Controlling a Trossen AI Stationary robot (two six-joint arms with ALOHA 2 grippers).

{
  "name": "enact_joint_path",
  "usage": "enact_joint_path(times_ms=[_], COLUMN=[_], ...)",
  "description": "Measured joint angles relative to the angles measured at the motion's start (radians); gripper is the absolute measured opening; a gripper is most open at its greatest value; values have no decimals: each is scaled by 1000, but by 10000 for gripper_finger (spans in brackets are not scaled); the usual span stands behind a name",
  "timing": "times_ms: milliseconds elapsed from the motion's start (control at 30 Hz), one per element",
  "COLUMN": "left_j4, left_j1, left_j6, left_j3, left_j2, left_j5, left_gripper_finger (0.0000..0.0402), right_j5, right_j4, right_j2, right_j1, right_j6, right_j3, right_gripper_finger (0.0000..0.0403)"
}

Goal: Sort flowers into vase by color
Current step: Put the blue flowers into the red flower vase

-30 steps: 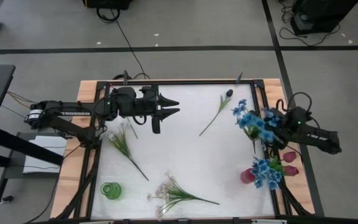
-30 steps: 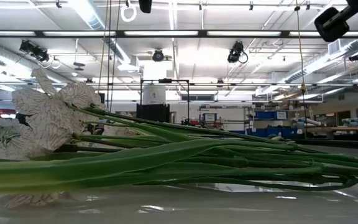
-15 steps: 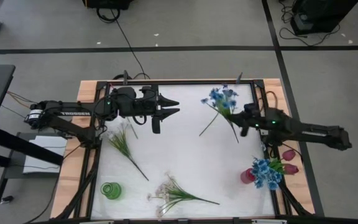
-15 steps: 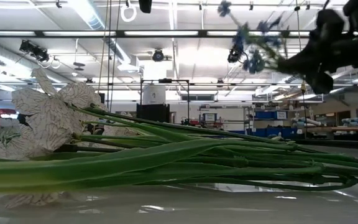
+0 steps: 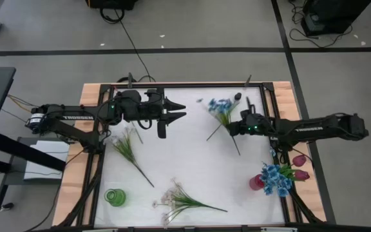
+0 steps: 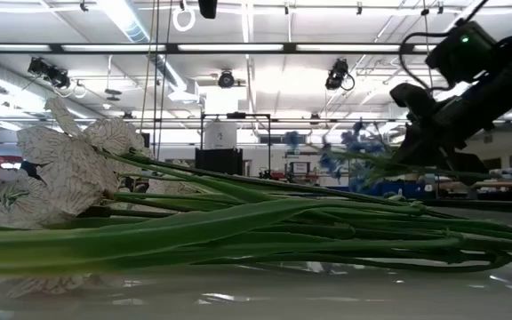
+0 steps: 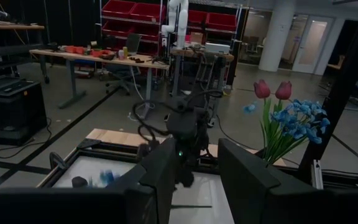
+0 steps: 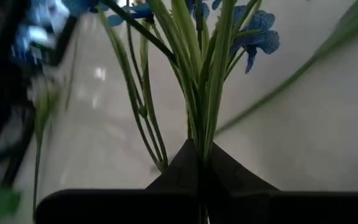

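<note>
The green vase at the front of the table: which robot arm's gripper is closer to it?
The left. The left gripper hovers at the table's far side, up from the green vase. The right gripper, shut on a blue flower bunch, is farther off across the table.

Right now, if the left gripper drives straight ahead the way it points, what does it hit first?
Likely the blue flower bunch held in the right gripper. The left gripper points across the table at them; heights are unclear.

The dark left gripper rests in the upper-left centre of the high view, fingers parted; the dark right gripper reaches to upper centre, fingers clamped.
</note>
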Motion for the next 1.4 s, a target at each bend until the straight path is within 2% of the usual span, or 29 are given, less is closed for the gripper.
enact_joint_path(times_ms=[133,300,400,533,767,1000,1267,1400], left_j4=[0,0,0,0,0,0,0,0], left_j1=[0,0,0,0,0,0,0,0], left_j6=[0,0,0,0,0,0,0,0], left_j3=[0,0,0,0,0,0,0,0], left_j2=[0,0,0,0,0,0,0,0], left_j5=[0,0,0,0,0,0,0,0], left_gripper_finger=[126,126,126,126,126,126,126,126], right_j5=[-104,-174,-228,-260,-254,-231,-152,-147], right_j4=[-38,-176,-280,-437,-632,-667,-717,-714], right_j2=[91,152,170,194,382,610,705,759], right_j1=[-3,-34,-55,-66,-23,5,13,-1], right_j6=[-72,-200,-332,-446,-593,-620,-656,-672], right_j3=[58,129,173,265,466,584,688,702], right_gripper_finger=[41,119,170,209,199,194,192,173])
